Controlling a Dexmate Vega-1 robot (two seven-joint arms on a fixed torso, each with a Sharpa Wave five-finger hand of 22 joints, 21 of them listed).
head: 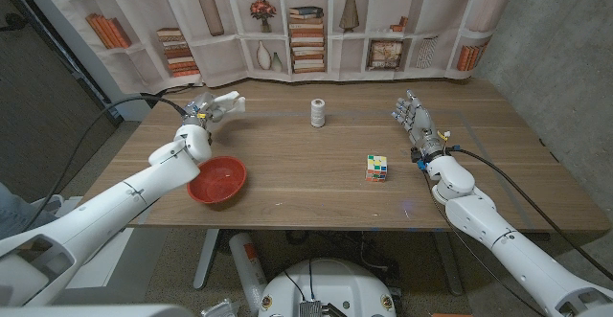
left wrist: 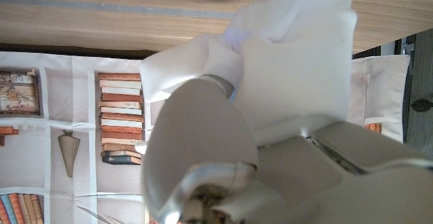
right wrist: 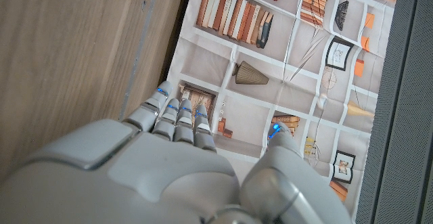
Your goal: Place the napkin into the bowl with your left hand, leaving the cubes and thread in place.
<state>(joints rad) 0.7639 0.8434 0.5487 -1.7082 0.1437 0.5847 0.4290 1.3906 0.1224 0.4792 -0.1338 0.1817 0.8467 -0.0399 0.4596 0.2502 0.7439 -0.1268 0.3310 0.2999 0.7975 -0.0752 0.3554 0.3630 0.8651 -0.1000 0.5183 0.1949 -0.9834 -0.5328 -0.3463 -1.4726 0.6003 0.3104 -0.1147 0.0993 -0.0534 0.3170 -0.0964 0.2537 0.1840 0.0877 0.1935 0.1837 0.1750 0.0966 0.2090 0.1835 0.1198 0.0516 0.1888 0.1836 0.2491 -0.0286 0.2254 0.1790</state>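
My left hand (head: pixel 200 113) is raised over the table's far left and grips the white napkin (head: pixel 225 102), which sticks out towards the middle. In the left wrist view the napkin (left wrist: pixel 298 34) bunches around my left hand (left wrist: pixel 223 149). The red bowl (head: pixel 217 180) stands nearer the front edge, below and slightly right of that hand, with nothing in it. A white thread spool (head: pixel 318 113) stands upright at the far middle. A multicoloured cube (head: pixel 376 168) sits right of centre. My right hand (head: pixel 414 122) (right wrist: pixel 183 163) stays open at the right, fingers straight, holding nothing.
A backdrop printed with bookshelves (head: pixel 306 20) hangs behind the table's far edge. Black cables (head: pixel 115 116) trail off the table's left side. Bare wood (head: pixel 306 192) lies between the bowl and the cube.
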